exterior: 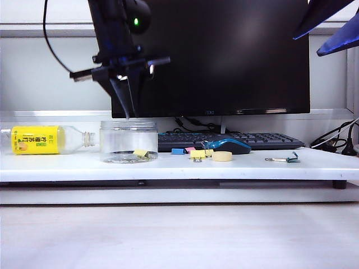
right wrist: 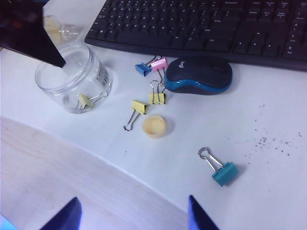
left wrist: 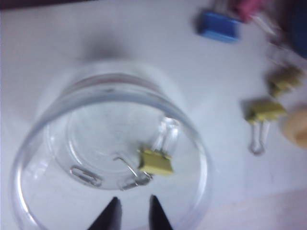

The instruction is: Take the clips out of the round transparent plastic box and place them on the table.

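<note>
The left pincer [left wrist: 132, 211], slightly parted and empty, hung over the jar [left wrist: 192, 143]; its small, light, slippery clip [left wrist: 156, 162] looked best taken by the wire handles. The right pincer [right wrist: 132, 211] gaped empty, upper right.

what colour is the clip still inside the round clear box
Pale yellow with silver wire handles; the binder clip shows best in the left wrist view.

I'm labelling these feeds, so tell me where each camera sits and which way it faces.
Exterior: low at the table front, looking level at the monitor; left claw above the round box.
Left wrist: looking down into the box; left claw narrowly parted, empty.
Right wrist: high, looking down at the mouse; right claw open.
All share the box's yellow clip.
</note>
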### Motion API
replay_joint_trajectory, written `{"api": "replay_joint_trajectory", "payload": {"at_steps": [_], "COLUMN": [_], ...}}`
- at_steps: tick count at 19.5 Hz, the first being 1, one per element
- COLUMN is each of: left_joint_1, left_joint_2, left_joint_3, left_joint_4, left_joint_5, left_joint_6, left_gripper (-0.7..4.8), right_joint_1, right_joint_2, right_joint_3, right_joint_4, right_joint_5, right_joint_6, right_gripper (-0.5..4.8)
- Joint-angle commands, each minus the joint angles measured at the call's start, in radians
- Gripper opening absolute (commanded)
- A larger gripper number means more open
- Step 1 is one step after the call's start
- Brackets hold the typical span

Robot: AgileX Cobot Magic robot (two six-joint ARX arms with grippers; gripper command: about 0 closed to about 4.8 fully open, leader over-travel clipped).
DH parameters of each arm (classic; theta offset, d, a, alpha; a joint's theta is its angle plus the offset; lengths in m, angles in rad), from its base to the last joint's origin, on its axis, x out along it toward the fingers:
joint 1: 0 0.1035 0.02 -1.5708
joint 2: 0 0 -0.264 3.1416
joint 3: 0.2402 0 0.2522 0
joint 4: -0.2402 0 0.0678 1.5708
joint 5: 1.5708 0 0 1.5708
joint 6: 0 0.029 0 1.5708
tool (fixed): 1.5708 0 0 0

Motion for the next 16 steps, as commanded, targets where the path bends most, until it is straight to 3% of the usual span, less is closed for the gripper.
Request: {"api": "replay_joint_trajectory", "payload": {"at_steps": [1, 3, 6, 9, 13, 16], "left_joint_1": [-0.002, -0.003, -0.003, -0.003, -0.021, -0.045], "left_joint_2": [-0.005, -0.001, 0.005, 0.007, 0.018, 0.034], "left_joint_3": [0.003, 0.003, 0.003, 0.003, 0.003, 0.003], "left_joint_4": [-0.003, -0.002, -0.008, -0.009, -0.038, -0.042], "left_joint_5": [-0.002, -0.002, 0.003, 0.082, 0.082, -0.011], "left_joint_6": [-0.052, -0.086, -0.218, -0.33, -0.368, -0.395], "left_gripper": [0.9, 0.9, 0.9, 0.9, 0.9, 0.9], "right_joint_1": [0.001, 0.001, 0.001, 0.001, 0.001, 0.001], "right_joint_2": [-0.003, -0.003, -0.003, -0.003, -0.003, -0.004], "right_joint_3": [0.005, 0.005, 0.005, 0.005, 0.005, 0.005], "right_joint_4": [0.012, 0.01, 0.01, 0.01, 0.01, 0.003], "right_joint_5": [-0.005, -0.005, -0.005, -0.005, -0.005, -0.005], "right_joint_6": [0.007, 0.01, 0.024, 0.025, 0.025, 0.026], "right_gripper": [2.84, 2.84, 2.84, 2.84, 2.84, 2.84]}}
